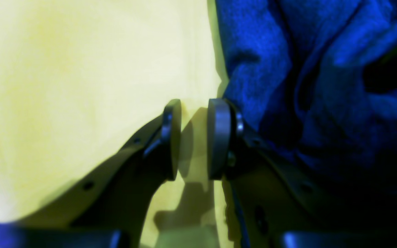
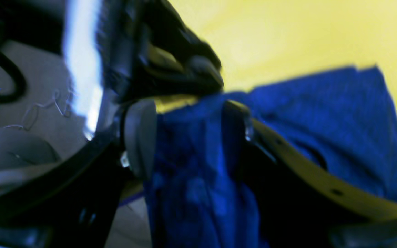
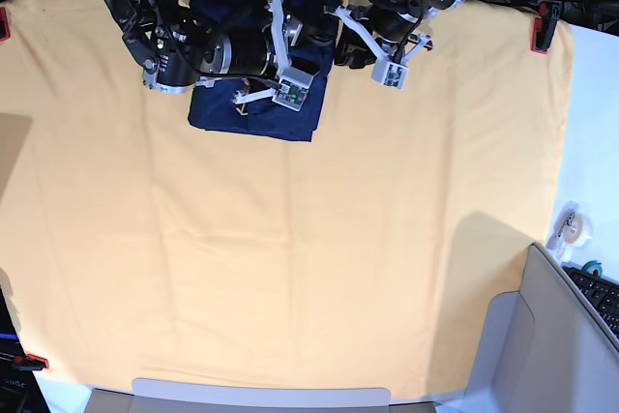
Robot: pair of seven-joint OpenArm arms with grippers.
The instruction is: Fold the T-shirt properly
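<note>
Much of the folded T-shirt [image 3: 253,115] lay hidden beneath the right arm [image 3: 208,50] in the base view. The right wrist view was blurred, the cloth running off its bottom edge. In the left wrist view, the shirt's folds were cut off at the top and right edges.

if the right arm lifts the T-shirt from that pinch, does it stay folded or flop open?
Probably flops: the T-shirt is thin knit, already creased and bunched between the right gripper pads. It looks light, so lifting should be easy. On the table cloth it would likely drag and wrinkle rather than slide as one piece.
</note>
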